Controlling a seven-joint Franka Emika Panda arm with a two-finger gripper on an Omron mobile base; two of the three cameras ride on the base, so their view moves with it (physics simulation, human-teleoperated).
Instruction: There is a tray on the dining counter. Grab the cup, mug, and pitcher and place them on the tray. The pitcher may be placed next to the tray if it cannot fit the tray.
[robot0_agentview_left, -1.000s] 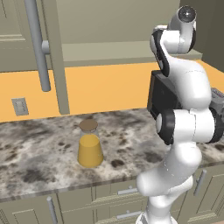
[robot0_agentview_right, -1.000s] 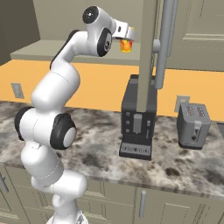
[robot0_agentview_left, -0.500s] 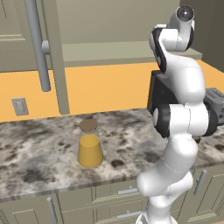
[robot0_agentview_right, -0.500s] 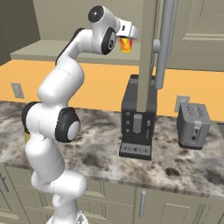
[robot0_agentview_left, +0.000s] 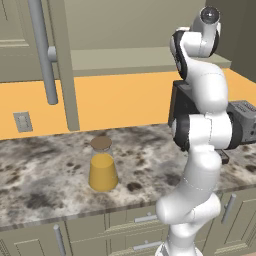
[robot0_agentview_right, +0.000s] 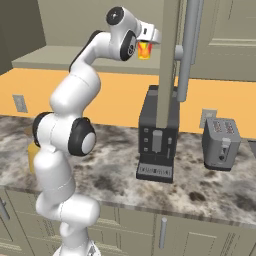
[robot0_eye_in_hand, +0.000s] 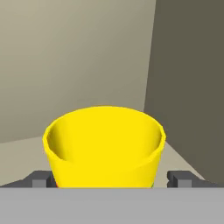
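From my left base view I have a wall socket plate on the orange backsplash at the far left, then a long grey cabinet handle hanging above it. Next along, the clear conical glass pitcher with orange-yellow liquid and a round brown cork lid stands upright on the mottled grey-brown stone counter, nearer its front edge than the backsplash, left of my arm and well apart from it.

In the right base view, moving on to the right, my arm reaches high up to the shelf level, and the small yellow handleless cup with a red-orange mark sits at the hand, above the counter. Below it and a little to the right, a black coffee machine stands at the back of the counter, and a grey toaster stands further right, near the backsplash.

In the hand view the cup's open yellow mouth is between my two dark finger tips, one on each side of it. The gripper is spread as wide as it goes; I cannot tell whether the tips actually press the cup's wall.
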